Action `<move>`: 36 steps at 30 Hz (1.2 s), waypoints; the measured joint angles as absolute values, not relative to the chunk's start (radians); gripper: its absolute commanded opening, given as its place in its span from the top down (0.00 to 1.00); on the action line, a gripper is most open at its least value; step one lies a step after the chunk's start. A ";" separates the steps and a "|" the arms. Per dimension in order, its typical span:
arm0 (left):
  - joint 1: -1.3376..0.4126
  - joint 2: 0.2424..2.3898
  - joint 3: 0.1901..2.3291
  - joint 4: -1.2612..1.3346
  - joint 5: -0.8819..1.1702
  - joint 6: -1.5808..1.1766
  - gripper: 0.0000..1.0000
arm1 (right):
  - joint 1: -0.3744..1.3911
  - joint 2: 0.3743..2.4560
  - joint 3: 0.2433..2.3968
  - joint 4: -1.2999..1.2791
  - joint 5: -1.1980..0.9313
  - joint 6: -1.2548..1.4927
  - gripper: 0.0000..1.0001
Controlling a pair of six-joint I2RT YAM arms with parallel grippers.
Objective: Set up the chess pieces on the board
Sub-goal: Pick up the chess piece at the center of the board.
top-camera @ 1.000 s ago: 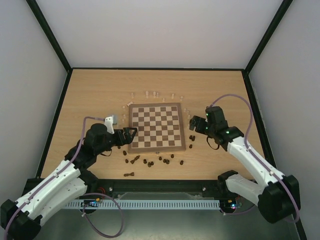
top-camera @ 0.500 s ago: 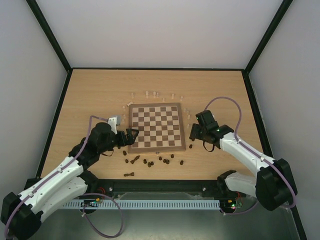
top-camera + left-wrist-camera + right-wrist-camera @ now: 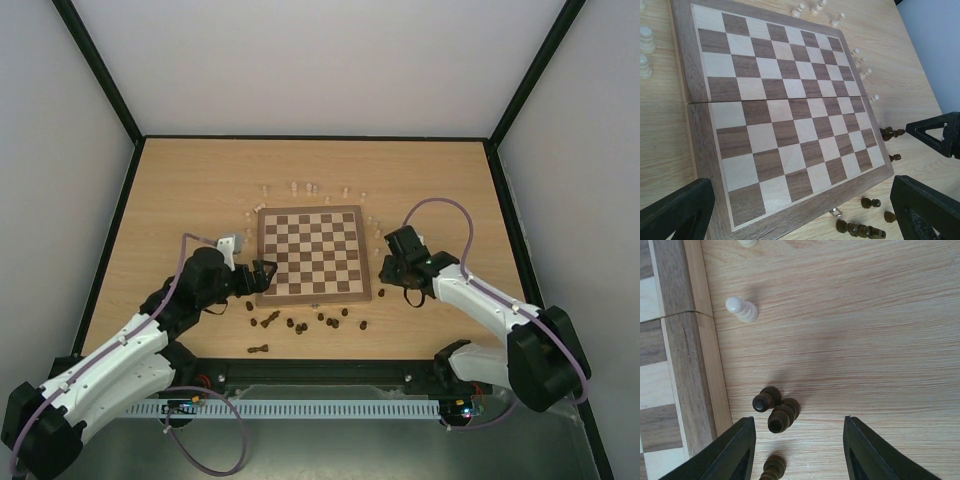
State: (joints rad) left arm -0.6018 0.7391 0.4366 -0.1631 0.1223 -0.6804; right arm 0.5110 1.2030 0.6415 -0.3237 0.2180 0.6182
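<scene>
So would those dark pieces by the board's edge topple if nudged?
Likely: the dark pieces look narrow and round, so a nudge could tip and roll them. Being small turned wood, they are probably light. Their smooth curves might slip when pinched.

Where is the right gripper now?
In the top view the right gripper hovers beside the right edge of the board, over a small cluster of dark pieces on the table.
</scene>
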 measured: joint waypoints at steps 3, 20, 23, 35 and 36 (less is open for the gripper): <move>-0.602 0.739 0.422 -0.159 0.122 -0.681 0.01 | 0.521 1.222 0.641 -0.321 0.218 0.619 0.56; -0.602 0.775 0.410 -0.117 0.122 -0.681 0.01 | 0.539 1.290 0.641 -0.310 0.248 0.619 0.74; -0.602 0.780 0.408 -0.117 0.122 -0.681 0.01 | 0.539 1.294 0.641 -0.308 0.254 0.619 0.83; -0.602 0.787 0.406 -0.096 0.122 -0.680 0.00 | 0.540 1.300 0.644 -0.289 0.266 0.618 0.96; -0.602 0.788 0.406 -0.096 0.122 -0.681 0.01 | 0.540 1.297 0.645 -0.292 0.268 0.618 0.96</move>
State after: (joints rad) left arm -0.6022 0.7879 0.4061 -0.0956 0.1223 -0.6807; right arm 0.5400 1.2972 0.6445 -0.2924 0.2680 0.6178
